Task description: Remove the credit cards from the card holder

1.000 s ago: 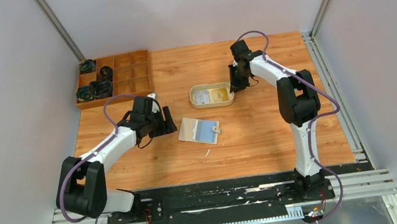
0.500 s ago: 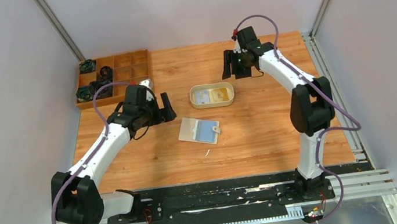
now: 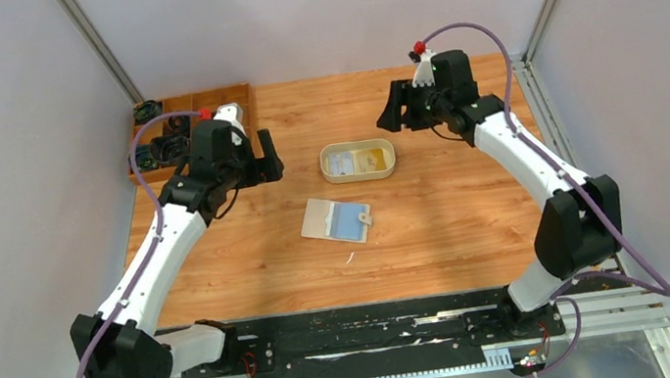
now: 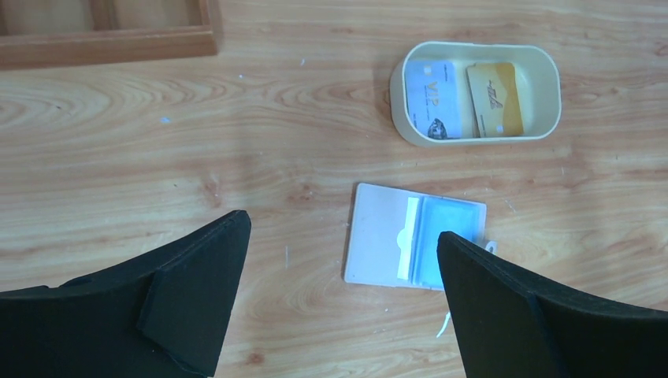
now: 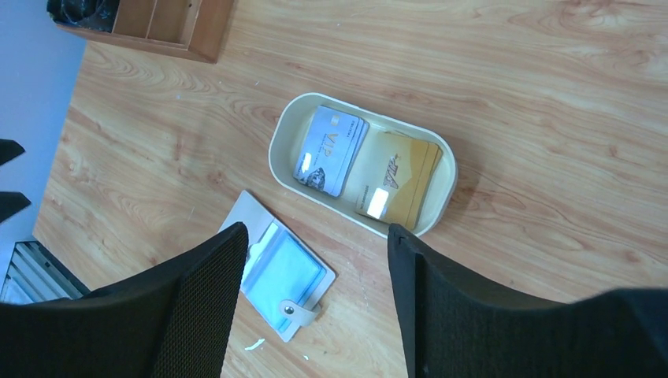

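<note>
Lifted back since a second ago, left tool (image 4: 343,232) and right tool (image 5: 315,229) are gaping empty above the beige bifold card holder (image 4: 386,244), pale and yellow plastic credit cards (image 5: 331,151) lying in the oval beige tray (image 5: 277,157) on the wooden worktop (image 3: 434,215).

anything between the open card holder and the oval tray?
Nothing. Only a bare strip of table separates the card holder from the tray, and they don't touch. This is clearest in the left wrist view and also shows in the top view.
</note>
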Action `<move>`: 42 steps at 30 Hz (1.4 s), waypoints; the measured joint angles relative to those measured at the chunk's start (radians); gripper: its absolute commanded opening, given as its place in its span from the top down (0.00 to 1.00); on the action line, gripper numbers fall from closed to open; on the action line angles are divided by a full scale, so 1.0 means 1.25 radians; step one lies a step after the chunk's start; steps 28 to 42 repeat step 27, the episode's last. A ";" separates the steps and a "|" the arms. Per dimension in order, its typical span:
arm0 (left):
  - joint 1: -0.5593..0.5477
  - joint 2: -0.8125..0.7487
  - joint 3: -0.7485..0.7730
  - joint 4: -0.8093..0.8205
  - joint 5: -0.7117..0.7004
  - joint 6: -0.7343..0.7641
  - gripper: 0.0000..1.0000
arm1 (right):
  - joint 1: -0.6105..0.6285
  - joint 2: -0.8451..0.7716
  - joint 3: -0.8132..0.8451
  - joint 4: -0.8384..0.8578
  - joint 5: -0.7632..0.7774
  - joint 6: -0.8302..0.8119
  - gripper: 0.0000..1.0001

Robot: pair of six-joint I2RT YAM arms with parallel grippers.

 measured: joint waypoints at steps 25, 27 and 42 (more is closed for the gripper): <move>0.000 -0.071 0.003 0.018 -0.050 0.070 0.00 | -0.074 -0.163 -0.241 0.180 -0.025 0.025 0.10; 0.000 -0.071 0.003 0.018 -0.052 0.072 0.00 | -0.079 -0.163 -0.242 0.180 -0.037 0.028 0.10; 0.000 -0.071 0.003 0.018 -0.052 0.072 0.00 | -0.079 -0.163 -0.242 0.180 -0.037 0.028 0.10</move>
